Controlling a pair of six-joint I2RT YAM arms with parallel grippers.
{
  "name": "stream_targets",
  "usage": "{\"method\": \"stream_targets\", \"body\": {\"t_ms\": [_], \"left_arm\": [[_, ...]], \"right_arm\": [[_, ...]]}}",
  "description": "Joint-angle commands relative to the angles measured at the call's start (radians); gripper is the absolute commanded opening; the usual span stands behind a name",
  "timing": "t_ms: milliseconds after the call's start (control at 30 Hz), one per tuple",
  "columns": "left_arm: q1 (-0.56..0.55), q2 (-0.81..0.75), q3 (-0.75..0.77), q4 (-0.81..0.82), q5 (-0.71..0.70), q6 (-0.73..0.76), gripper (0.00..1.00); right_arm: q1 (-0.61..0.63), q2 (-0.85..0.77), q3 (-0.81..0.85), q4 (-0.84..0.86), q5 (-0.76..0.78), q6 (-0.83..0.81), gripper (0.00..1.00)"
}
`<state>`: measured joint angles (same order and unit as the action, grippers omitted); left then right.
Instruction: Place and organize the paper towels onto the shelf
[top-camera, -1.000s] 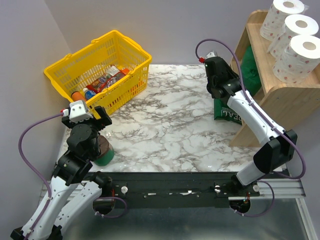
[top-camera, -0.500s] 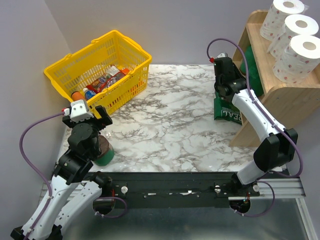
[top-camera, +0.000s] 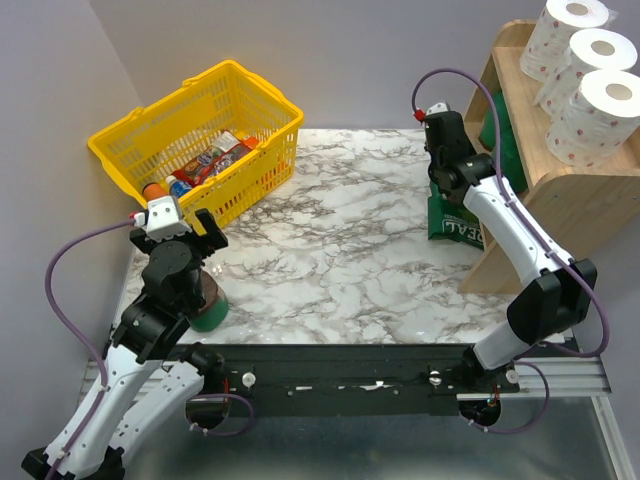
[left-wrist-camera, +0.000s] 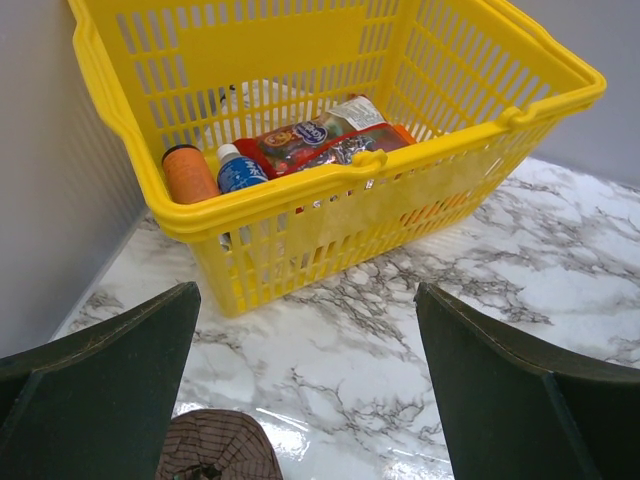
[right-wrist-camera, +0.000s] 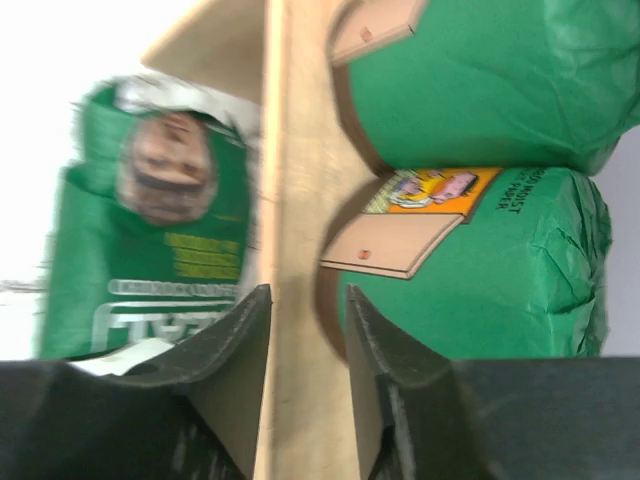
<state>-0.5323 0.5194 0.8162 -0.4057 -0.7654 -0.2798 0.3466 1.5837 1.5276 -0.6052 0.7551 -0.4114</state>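
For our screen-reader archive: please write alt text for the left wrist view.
A yellow basket of bottles and snack packets stands on a marble table, framed by the wide-open left gripper. The brown end of a roll shows at the bottom edge.

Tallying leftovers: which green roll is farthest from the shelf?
The green roll at the near-left corner of the table, by the open left pincer. The other green packs sit in or against the shelf.
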Motion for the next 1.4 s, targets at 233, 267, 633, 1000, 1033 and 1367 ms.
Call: {"method": "stream_targets", "body": {"t_ms": [233, 267, 633, 1000, 1033, 1367], "left_arm": [[-0.003, 0.171, 0.147, -0.457, -0.054, -0.447, 0.99], [-0.003, 0.204, 0.165, -0.540, -0.054, -0.476, 0.99], [0.009, 0.284, 0.077, -0.657, -0.011, -0.715, 0.97], [0.017, 0.398, -0.022, -0.608, -0.029, -0.826, 0.89], [0.017, 0.404, -0.023, -0.604, -0.026, -0.826, 0.88], [0.017, 0.448, -0.083, -0.611, -0.025, -0.907, 0.85]], "right_arm": [[0.244, -0.230, -0.067, -0.016, -0.388, 0.361, 0.62], [0.259, -0.254, -0.090, 0.023, -0.410, 0.378, 0.64], [0.298, -0.504, -0.334, 0.168, -0.672, 0.508, 1.00], [0.298, -0.603, -0.469, 0.239, -0.734, 0.548, 1.00], [0.298, -0.607, -0.475, 0.242, -0.735, 0.546, 1.00], [0.298, -0.633, -0.517, 0.252, -0.735, 0.523, 1.00]]}}
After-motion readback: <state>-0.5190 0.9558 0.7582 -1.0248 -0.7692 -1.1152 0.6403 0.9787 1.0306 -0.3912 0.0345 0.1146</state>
